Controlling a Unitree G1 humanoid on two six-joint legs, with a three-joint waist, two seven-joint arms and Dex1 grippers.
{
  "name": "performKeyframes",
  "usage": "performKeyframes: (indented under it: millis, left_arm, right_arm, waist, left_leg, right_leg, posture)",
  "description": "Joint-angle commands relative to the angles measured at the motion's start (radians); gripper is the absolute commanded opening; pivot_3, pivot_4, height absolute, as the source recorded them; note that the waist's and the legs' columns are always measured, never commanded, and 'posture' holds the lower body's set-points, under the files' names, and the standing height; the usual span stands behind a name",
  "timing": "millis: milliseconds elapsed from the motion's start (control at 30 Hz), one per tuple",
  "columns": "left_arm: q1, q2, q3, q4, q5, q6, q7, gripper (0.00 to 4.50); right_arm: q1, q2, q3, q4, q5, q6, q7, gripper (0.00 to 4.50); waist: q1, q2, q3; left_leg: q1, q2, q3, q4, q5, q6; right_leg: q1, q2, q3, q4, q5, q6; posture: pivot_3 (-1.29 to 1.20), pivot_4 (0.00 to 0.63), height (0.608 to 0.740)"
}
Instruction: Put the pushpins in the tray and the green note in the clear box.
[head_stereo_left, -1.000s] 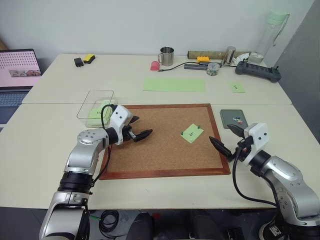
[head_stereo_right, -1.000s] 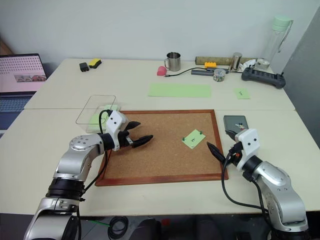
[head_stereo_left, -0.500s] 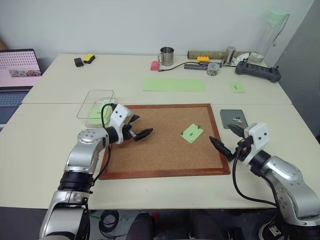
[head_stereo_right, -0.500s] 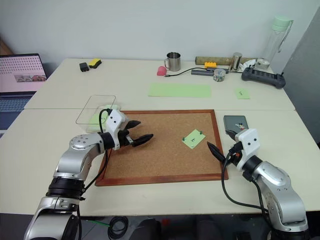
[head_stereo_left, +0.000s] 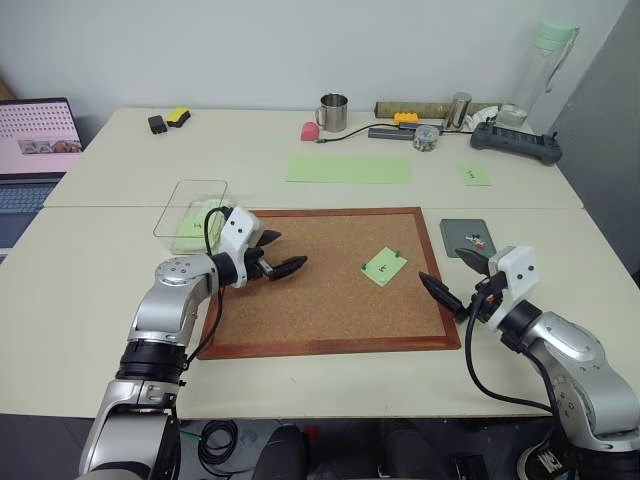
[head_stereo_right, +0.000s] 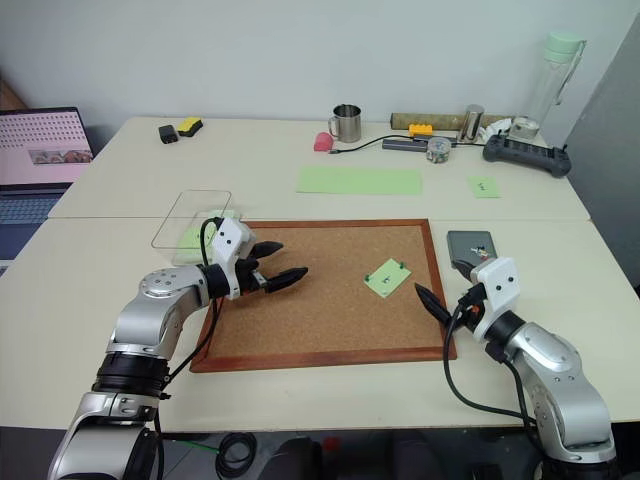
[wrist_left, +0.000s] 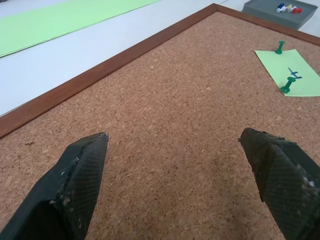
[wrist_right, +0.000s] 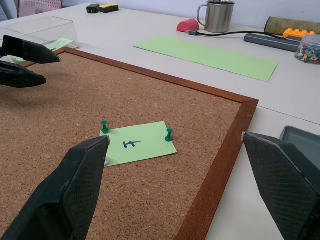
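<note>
— Pushpins (wrist_right: 169, 134), the two green ones, stand in the green note (head_stereo_left: 384, 266), which lies on the cork board (head_stereo_left: 320, 300) right of its middle. Where does the room start on the left?

— With a laptop (head_stereo_left: 35, 135) at the far left edge, then the clear box (head_stereo_left: 190, 205) on the pale table (head_stereo_left: 100, 260), touching the board's far left corner, with green paper inside it.

— And the left gripper (head_stereo_left: 278, 262)?

— It hangs over the board's left part, fingers spread apart, holding nothing.

— Farther right?

— A long green strip (head_stereo_left: 348, 169) lies beyond the board, and behind it a metal mug (head_stereo_left: 333, 112) near the white wall. The tray (head_stereo_left: 464, 232) sits just beside the board's right edge, a few pins already in it.

— The right gripper (head_stereo_left: 452, 277)?

— Near the board's right frame, in front of the tray, jaws wide apart and empty.
</note>
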Motion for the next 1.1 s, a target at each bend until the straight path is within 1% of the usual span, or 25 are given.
performKeyframes:
  millis: [33,200,300,467,633,700,733,800,933,1000,1100]
  left_arm:
    - [-0.024,0.019,0.041,-0.077,-0.064,0.030,-0.028,4.50]
    - [-0.046,0.023,0.083,-0.124,-0.128,0.069,-0.035,4.50]
    - [-0.032,0.026,0.100,-0.174,-0.162,0.070,-0.046,4.50]
    - [0.018,0.032,0.101,-0.239,-0.188,0.103,-0.035,4.50]
    - [0.058,0.014,0.085,-0.290,-0.194,0.100,-0.008,4.50]
    - [0.077,0.013,0.065,-0.301,-0.178,0.077,-0.010,4.13]
    - [0.088,0.007,0.059,-0.304,-0.173,0.067,-0.008,4.01]
    - [0.107,-0.008,0.049,-0.307,-0.168,0.051,0.001,3.55]
    - [0.120,-0.046,0.034,-0.307,-0.169,0.033,0.023,2.75]
    - [0.120,-0.061,0.025,-0.307,-0.167,0.028,0.031,2.43]
    - [0.122,-0.075,0.008,-0.304,-0.159,0.019,0.035,1.76]
  right_arm:
    - [-0.014,-0.006,-0.020,-0.046,0.041,-0.009,0.015,4.48]
    - [-0.028,-0.023,-0.041,-0.081,0.108,0.027,0.037,4.48]
    - [-0.051,-0.029,-0.051,-0.080,0.142,0.029,0.043,4.48]
    - [-0.085,0.011,-0.061,-0.084,0.218,0.028,0.031,4.48]
    - [-0.067,-0.011,-0.014,-0.071,0.167,0.015,0.038,4.48]
    - [-0.063,-0.023,0.005,-0.050,0.127,0.003,0.034,4.50]
    - [-0.063,-0.027,0.013,-0.039,0.107,0.001,0.028,4.50]
    - [-0.064,-0.031,0.026,-0.021,0.072,-0.008,0.020,4.50]
    - [-0.073,-0.005,0.027,-0.003,0.064,-0.013,0.001,4.50]
    - [-0.075,0.000,0.036,0.008,0.050,-0.021,-0.002,4.50]
    - [-0.085,0.008,0.054,0.024,0.027,-0.027,-0.007,4.50]
  waist:
    - [0.000,0.000,0.000]
    - [0.000,0.000,0.000]
    - [-0.001,0.000,0.000]
    - [-0.001,0.000,0.000]
    - [0.000,0.000,0.000]
    - [0.000,0.000,0.000]
    - [0.000,0.000,0.000]
    - [0.000,0.000,0.000]
    - [0.000,0.000,0.000]
    - [0.001,0.000,0.000]
    - [0.000,0.000,0.000]
  left_leg:
    - [0.000,0.000,0.000,0.000,0.000,0.000]
    - [0.000,0.000,0.000,0.000,0.000,0.000]
    - [0.000,0.000,0.000,0.000,0.000,0.000]
    - [0.000,0.000,0.000,0.000,0.000,0.000]
    - [0.000,0.000,-0.001,0.000,0.000,0.000]
    - [0.000,0.000,0.000,0.000,0.000,0.000]
    - [0.000,0.000,0.000,0.000,0.000,0.000]
    - [0.000,0.000,0.000,0.000,0.000,0.000]
    - [0.000,0.000,0.000,0.000,0.000,0.000]
    - [0.000,0.000,0.000,0.000,0.000,0.000]
    - [0.001,0.000,0.000,0.000,0.000,0.000]
  right_leg:
    - [0.000,0.000,0.000,0.000,0.000,0.000]
    - [0.000,0.000,0.000,0.000,0.000,0.000]
    - [0.000,0.000,0.000,0.000,0.000,0.000]
    - [0.000,0.000,0.000,0.000,0.000,0.000]
    - [0.000,0.000,0.001,0.000,0.000,0.000]
    - [0.000,0.000,0.001,0.000,0.000,0.000]
    - [0.000,0.000,0.001,0.000,0.000,0.000]
    - [0.000,0.000,0.001,0.000,0.000,0.000]
    - [0.001,0.000,0.001,0.000,0.000,0.000]
    - [0.001,0.000,0.001,0.000,0.000,0.000]
    - [0.001,0.000,0.001,0.000,0.000,0.000]
  posture:
    - [0.00,0.150,0.740]
    - [0.00,0.150,0.740]
    - [0.00,0.150,0.740]
    - [0.00,0.150,0.740]
    - [0.00,0.150,0.740]
    - [0.00,0.150,0.740]
    - [0.00,0.150,0.740]
    - [0.00,0.150,0.740]
    - [0.00,0.150,0.740]
    - [0.00,0.150,0.740]
    - [0.00,0.150,0.740]
